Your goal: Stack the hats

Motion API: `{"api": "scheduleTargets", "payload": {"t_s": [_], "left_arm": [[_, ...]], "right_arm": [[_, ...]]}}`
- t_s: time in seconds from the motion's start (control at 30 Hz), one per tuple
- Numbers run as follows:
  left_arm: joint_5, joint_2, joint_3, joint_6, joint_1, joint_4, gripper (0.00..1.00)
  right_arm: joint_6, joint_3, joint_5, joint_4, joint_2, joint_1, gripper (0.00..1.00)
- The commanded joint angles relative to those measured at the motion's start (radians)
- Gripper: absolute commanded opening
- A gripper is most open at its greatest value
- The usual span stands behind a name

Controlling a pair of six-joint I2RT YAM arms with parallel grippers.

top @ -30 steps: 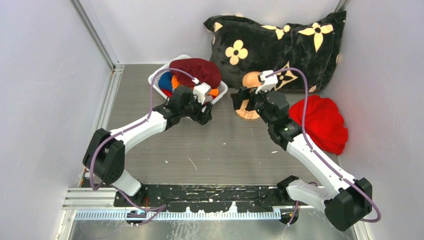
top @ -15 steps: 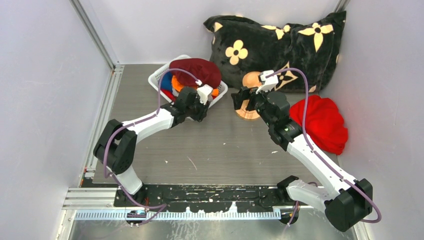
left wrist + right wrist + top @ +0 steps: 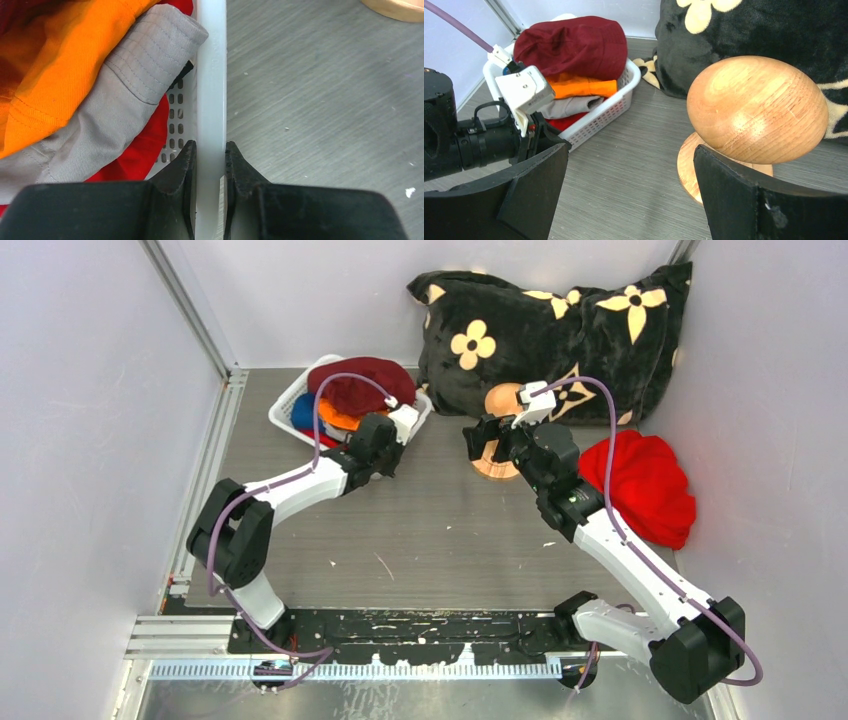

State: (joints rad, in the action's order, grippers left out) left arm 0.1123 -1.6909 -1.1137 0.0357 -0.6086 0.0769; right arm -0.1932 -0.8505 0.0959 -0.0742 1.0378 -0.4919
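My left gripper (image 3: 210,150) clamps the basket (image 3: 212,60) rim, upper left, five hats (image 3: 574,45) inside; my right gripper (image 3: 629,155) gapes before one wooden stand (image 3: 756,107).

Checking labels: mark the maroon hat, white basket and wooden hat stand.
maroon hat (image 3: 574,45): right wrist view, crown.
white basket (image 3: 211,75): left wrist view, rim strip.
wooden hat stand (image 3: 756,107): right wrist view, rounded head.

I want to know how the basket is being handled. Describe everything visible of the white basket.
The white basket is perforated plastic, by its look, with a smooth thick rim. It sits upright on the grey table, close to the black pillow, heaped with a maroon hat on top and an orange hat, grey hat and red hat beneath. The left end effector pinches its rim, one finger inside, one outside.
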Motion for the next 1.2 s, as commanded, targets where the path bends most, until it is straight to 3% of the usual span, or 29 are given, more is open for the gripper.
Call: {"api": "scheduleTargets", "payload": {"t_s": [0.0, 0.33, 0.8, 0.87, 0.97, 1.0, 1.17], "left_arm": [[0.134, 0.057, -0.008, -0.096, 0.096, -0.030, 0.00], [0.135, -0.037, -0.130, -0.139, 0.304, -0.049, 0.00], [0.091, -0.246, -0.355, -0.098, 0.334, -0.036, 0.00], [0.088, -0.254, -0.372, -0.096, 0.336, -0.020, 0.11], [0.077, -0.246, -0.378, -0.101, 0.336, -0.009, 0.43], [0.076, -0.239, -0.376, -0.103, 0.336, -0.007, 0.49], [0.075, -0.199, -0.389, -0.115, 0.335, 0.036, 0.64]], "right_arm": [[0.009, -0.008, 0.010, -0.036, -0.036, -0.005, 1.00], [0.010, -0.003, 0.011, -0.028, -0.048, -0.005, 1.00], [0.018, -0.024, 0.066, 0.004, -0.042, -0.006, 1.00], [0.018, -0.039, 0.105, 0.027, -0.041, -0.005, 1.00], [0.005, -0.059, 0.211, 0.055, -0.037, -0.004, 1.00], [0.001, -0.068, 0.237, 0.069, -0.031, -0.004, 1.00], [-0.010, -0.096, 0.342, 0.099, -0.017, -0.003, 1.00]]}}
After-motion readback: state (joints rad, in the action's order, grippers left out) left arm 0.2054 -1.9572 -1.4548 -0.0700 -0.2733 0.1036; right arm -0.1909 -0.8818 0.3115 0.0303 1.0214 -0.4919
